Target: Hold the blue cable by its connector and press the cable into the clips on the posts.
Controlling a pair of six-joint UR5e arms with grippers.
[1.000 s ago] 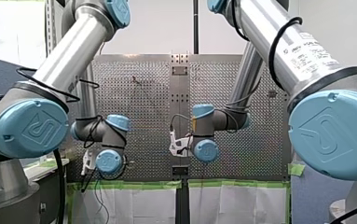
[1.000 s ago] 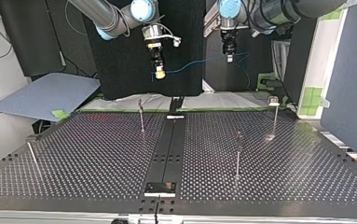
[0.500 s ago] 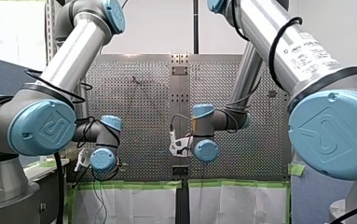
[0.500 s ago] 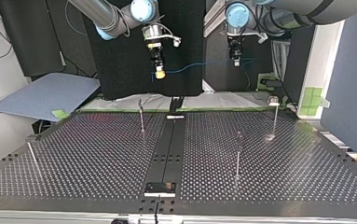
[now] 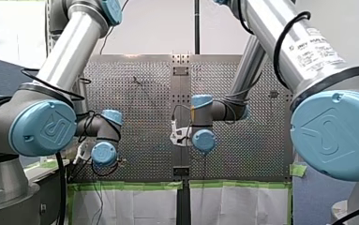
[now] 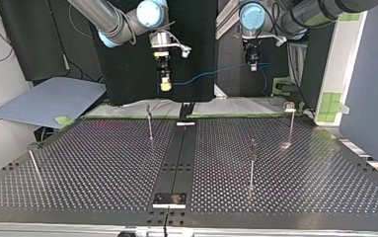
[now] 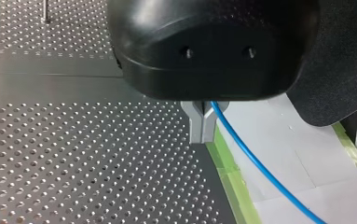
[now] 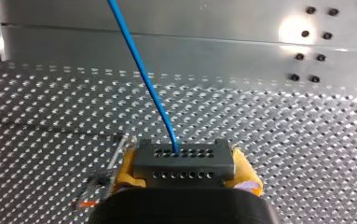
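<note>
Top view: perforated table [image 6: 102,168], thin posts [image 6: 150,126]; grey-blue sheet [image 6: 48,101], maybe board, beyond.

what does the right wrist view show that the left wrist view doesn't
Only the right wrist view shows the dark grey rectangular connector with rows of holes, clamped between the yellow pads of my right gripper. Only the left wrist view shows my left gripper, its metal fingers shut on the thin blue cable, and a strip of green tape. Both show that cable and the perforated metal table.
</note>
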